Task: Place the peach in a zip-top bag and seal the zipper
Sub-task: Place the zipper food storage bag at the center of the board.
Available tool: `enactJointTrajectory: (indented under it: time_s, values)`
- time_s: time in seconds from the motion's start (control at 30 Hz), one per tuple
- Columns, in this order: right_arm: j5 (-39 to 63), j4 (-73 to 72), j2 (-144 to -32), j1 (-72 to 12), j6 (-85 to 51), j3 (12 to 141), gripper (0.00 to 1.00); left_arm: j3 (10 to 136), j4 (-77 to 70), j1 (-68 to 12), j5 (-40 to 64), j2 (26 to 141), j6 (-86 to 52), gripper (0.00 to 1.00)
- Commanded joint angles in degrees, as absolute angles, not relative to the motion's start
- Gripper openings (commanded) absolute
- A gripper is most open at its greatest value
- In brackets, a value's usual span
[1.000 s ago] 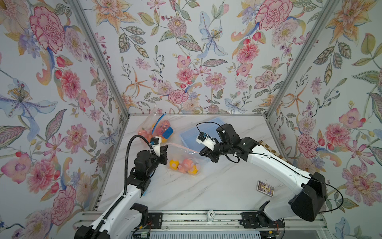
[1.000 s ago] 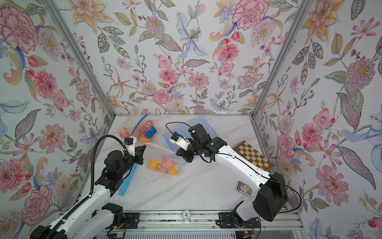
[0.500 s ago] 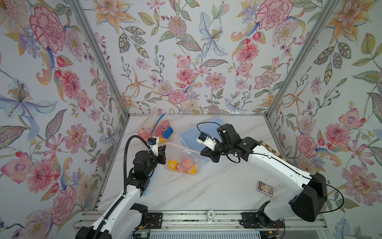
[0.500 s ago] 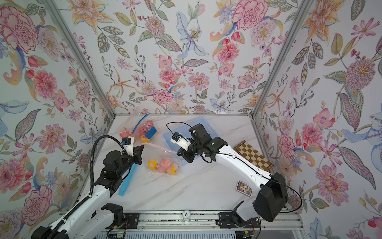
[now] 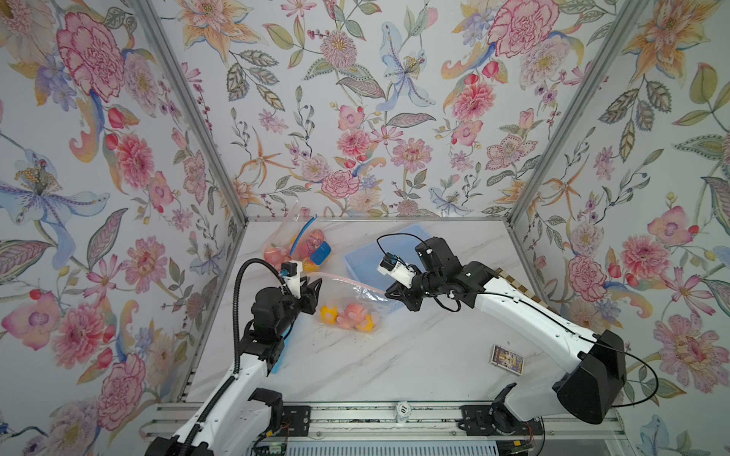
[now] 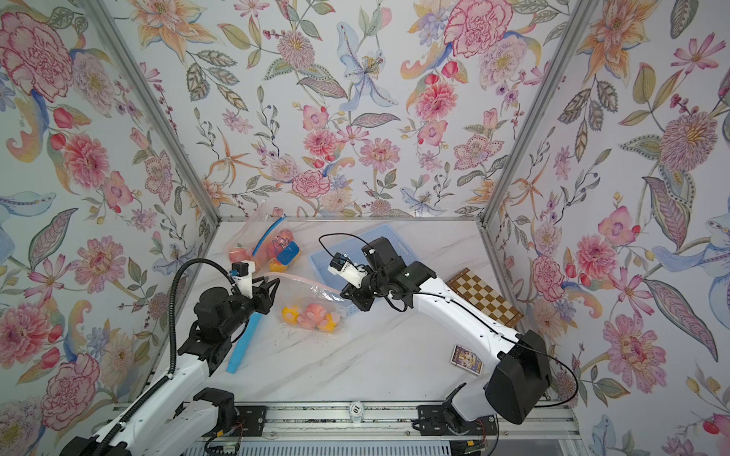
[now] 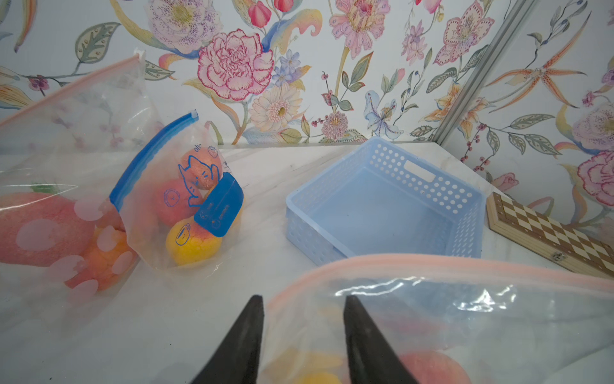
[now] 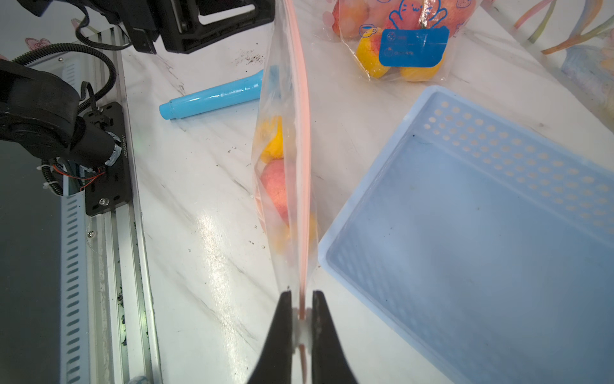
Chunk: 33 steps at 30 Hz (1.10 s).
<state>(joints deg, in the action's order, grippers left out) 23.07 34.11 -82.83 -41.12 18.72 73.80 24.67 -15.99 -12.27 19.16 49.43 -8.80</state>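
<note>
The right tool [image 8: 301,296] is pressed together on one end of the pink zipper strip [image 8: 300,133] of a clear plastic zip-top bag [image 5: 357,294], which sags mid-desk, nearer the left edge, with the pink-and-yellow peach [image 5: 349,312] inside it. The strip's long axis runs straight toward the left tool [image 7: 302,299], jaws spread, the free corner between them, so that arm looks best placed to pinch next

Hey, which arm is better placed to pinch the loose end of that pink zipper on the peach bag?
Left. The left claw is open, with the loose end of the pink zipper in its gap. The right claw is shut on the opposite end, holding the zip-top bag up; releasing would probably drop it.
</note>
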Motion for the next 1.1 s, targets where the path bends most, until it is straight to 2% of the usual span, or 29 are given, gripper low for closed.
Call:
enactJointTrajectory:
  time_s: [0.0, 0.17, 0.27, 0.4, 0.57, 0.97, 1.07]
  values:
    - [22.59, 36.34, -82.88, -41.46, 19.56, 75.29, 0.05, 30.28, -11.58, -11.78, 23.59, 47.60, -7.23, 0.51]
    - [22.12, 36.63, -83.13, -41.74, 20.23, 75.92, 0.05, 40.31, -0.06, -11.83, 27.61, 48.25, -2.37, 0.61]
    - [21.91, 36.53, -83.23, -41.89, 20.57, 76.23, 0.05, 48.49, 10.33, -11.88, 33.19, 51.99, 2.59, 0.64]
    - [21.93, 36.48, -83.64, -42.10, 20.76, 76.84, 0.05, 60.69, 27.17, -12.29, 40.23, 60.00, 10.59, 0.61]
    - [21.85, 36.49, -84.57, -42.49, 21.09, 77.68, 0.05, 72.04, 44.04, -14.50, 40.88, 70.65, 20.95, 0.60]
    - [21.97, 36.48, -85.34, -42.80, 21.38, 78.05, 0.04, 78.03, 51.04, -18.68, 43.94, 80.97, 36.10, 0.64]
    - [21.88, 36.51, -85.32, -42.80, 21.41, 78.13, 0.04, 81.25, 53.53, -18.72, 40.78, 85.05, 37.51, 0.64]
